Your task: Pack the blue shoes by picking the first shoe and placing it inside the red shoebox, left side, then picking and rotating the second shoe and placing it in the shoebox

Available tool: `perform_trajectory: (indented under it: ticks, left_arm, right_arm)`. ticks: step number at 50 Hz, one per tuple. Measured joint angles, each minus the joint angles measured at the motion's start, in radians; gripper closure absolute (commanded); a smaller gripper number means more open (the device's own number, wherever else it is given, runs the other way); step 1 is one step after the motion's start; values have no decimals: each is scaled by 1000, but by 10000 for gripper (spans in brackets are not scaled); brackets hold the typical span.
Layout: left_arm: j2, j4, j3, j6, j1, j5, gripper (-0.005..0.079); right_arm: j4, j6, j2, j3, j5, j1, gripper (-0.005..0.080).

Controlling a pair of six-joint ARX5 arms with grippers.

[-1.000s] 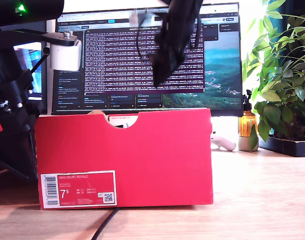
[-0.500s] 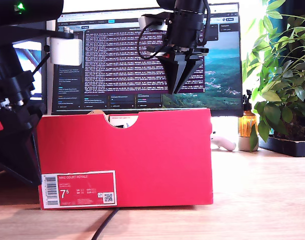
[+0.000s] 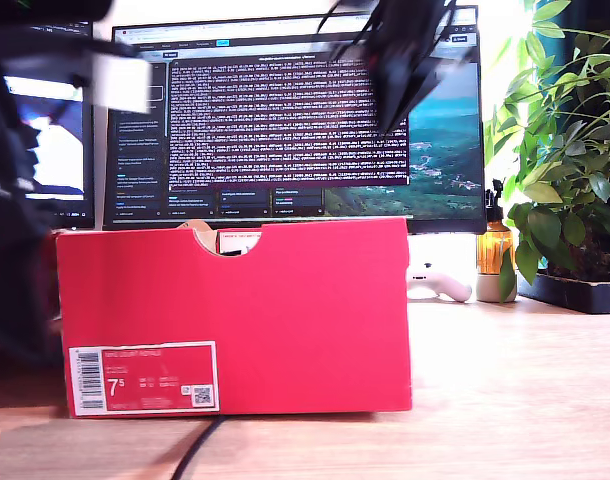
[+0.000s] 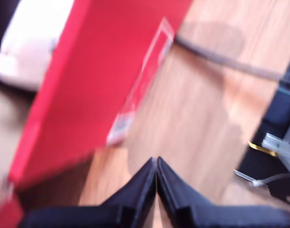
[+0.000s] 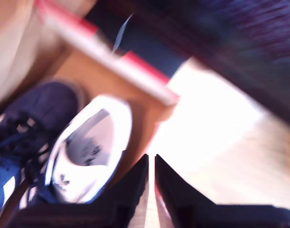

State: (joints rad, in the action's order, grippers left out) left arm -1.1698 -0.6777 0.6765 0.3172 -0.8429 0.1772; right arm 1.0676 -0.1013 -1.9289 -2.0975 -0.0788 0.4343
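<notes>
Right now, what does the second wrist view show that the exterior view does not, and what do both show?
Only the second wrist view shows a blue shoe lying in the box, its white lining facing the camera, and my second gripper with jaws nearly together, holding nothing. Only the exterior view shows the barcode label marked 7.5, the monitor, the plant and an amber bottle. Both show the red shoebox; the wrist picture is blurred.
</notes>
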Motion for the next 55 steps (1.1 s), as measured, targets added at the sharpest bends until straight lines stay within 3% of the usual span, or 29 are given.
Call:
perform_trajectory:
  ticks: [18,33,45,55]
  left_arm:
    - [229,-102,0,-91,-21,-3,761]
    - [415,0,0,-103,-7,-3,761]
    - [433,115,0,-103,100,-13,761]
    - [433,239,0,-82,223,-97,761]
  right_arm:
    - [80,25,46,0,0,-14,765]
    - [87,47,48,0,-10,-14,765]
    - [85,56,125,0,-38,-16,765]
    - [80,57,263,0,-61,-46,765]
